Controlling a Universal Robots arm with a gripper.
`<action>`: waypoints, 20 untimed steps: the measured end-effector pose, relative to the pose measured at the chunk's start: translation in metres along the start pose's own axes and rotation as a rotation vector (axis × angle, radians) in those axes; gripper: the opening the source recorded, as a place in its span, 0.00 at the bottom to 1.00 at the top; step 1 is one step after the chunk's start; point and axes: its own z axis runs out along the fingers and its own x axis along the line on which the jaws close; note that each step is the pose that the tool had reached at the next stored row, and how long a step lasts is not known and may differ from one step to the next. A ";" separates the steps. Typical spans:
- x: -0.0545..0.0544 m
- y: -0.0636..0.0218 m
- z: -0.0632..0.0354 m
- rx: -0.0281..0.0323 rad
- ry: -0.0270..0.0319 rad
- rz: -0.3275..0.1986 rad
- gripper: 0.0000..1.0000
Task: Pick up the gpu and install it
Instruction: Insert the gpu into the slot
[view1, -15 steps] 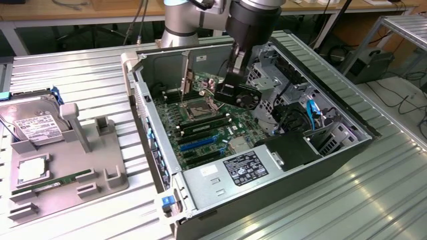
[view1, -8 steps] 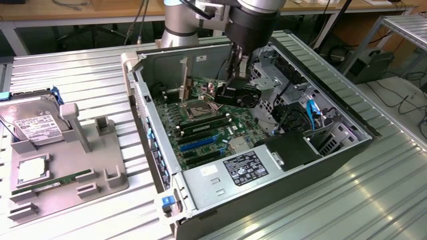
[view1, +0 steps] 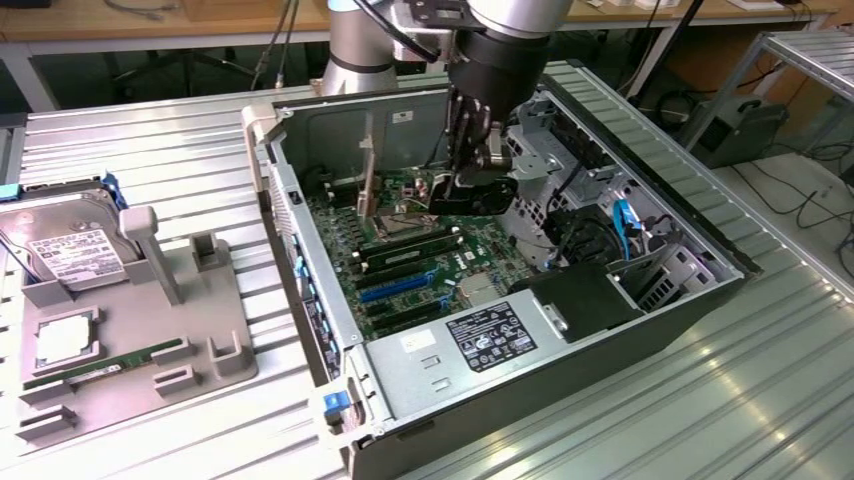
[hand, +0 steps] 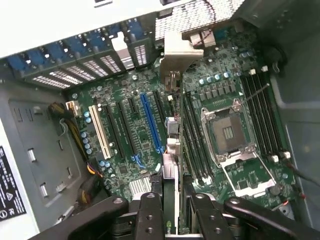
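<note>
Fingers clamped on the gpu, gripper holding it edge-on, upright, inside the open PC case, over the motherboard near the CPU socket. Surroundings: ribbed metal tabletop under everything, wooden benches and cables behind, a metal frame rack at the exterior view's right. Case lies on its side, open face up; power supply with its label sits at the near end. Grey parts tray sits to the exterior view's left of the case, well apart from it, holding the hard drive and a green memory stick. In the exterior view the arm comes down from above into the case, and the card's dark round fan side shows below the fingers. Wrist view adds detail: silver end bracket points toward the rear slot covers, card edge hangs above the board between the blue expansion slot and the memory slots; can't tell if it's touching a slot
</note>
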 end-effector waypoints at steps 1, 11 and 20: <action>0.000 0.0000 0.0009 -0.0004 0.0007 -0.019 0.26; 0.001 -0.0005 0.0140 -0.0043 0.0065 -0.195 0.26; 0.016 0.0087 0.0310 -0.0053 0.0069 -0.233 0.26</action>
